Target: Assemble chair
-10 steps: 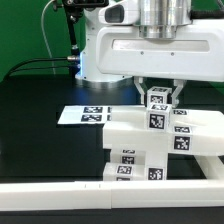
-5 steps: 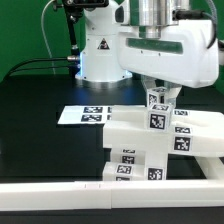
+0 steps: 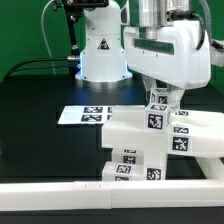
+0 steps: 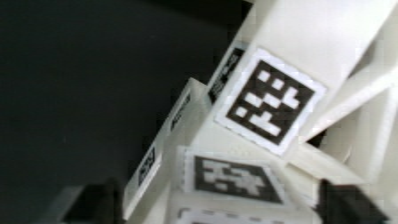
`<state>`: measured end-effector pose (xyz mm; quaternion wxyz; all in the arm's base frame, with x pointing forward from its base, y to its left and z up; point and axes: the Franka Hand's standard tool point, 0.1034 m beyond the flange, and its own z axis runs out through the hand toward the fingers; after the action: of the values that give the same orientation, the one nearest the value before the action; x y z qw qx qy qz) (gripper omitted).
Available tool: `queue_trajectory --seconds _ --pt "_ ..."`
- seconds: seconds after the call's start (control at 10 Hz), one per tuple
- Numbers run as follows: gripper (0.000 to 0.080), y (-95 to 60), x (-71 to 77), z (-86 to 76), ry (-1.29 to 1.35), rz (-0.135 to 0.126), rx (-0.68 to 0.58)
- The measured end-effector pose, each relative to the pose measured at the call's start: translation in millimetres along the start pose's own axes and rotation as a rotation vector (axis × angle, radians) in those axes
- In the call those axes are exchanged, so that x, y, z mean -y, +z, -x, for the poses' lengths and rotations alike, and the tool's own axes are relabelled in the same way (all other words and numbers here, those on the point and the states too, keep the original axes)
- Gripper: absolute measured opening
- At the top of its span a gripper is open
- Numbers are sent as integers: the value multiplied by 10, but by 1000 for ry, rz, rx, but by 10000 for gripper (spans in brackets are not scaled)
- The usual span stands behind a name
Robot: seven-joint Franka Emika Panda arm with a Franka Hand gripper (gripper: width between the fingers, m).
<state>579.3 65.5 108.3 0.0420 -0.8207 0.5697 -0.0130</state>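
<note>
Chair (image 3: 150, 140): white, black-and-white square tags below the jaws. Marker board (image 3: 85, 115): white, same tags. Table (image 3: 40, 120): black.

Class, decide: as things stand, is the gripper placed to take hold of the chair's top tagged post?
Probably yes: the gripper hangs directly over the chair, its fingers flanking the top post.

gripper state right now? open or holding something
gripper: right over the top tagged piece of the chair; the jaws are open, not holding it.
</note>
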Motion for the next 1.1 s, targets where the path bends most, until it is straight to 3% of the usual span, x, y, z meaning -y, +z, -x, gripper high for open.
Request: queue_trajectory --seconds 0.2,0.3,0.6,0.7,0.9,1.1 --pt "637 -52 34 -8 -304 11 14" --pt "647 -52 20 47 -519 37 26" --pt "649 -47 18 51 -786 42 25" --pt "649 -59 42 29 -1047 74 -20" --pt "649 -66 90 -17 -1231 68 -65" --pt "379 -63 87 -21 -1191 66 -64"
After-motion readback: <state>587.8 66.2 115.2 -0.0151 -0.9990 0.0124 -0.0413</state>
